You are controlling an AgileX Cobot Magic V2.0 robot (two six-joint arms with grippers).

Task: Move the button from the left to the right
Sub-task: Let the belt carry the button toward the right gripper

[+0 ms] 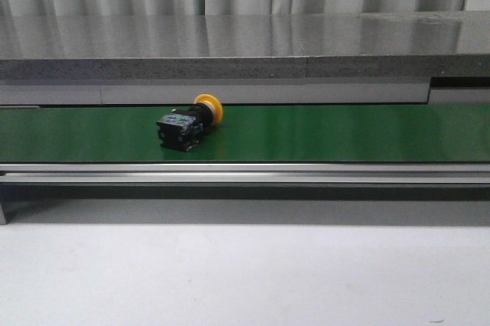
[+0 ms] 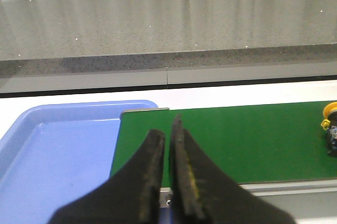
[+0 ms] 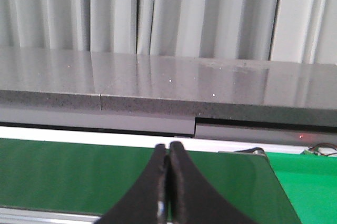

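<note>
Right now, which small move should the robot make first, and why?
Probably the right gripper should open and move toward the button. The button lies on its side on the green belt, untouched, and both grippers are shut and hold nothing. In the left wrist view the button shows at the edge of the picture, but the right arm is the one moving.

Yellow-orange cap on the black-bodied button, dark green conveyor belt, speckled grey stone counter, pale blue tray, black left hand, black right hand, white table, pale grey pleated curtain
</note>
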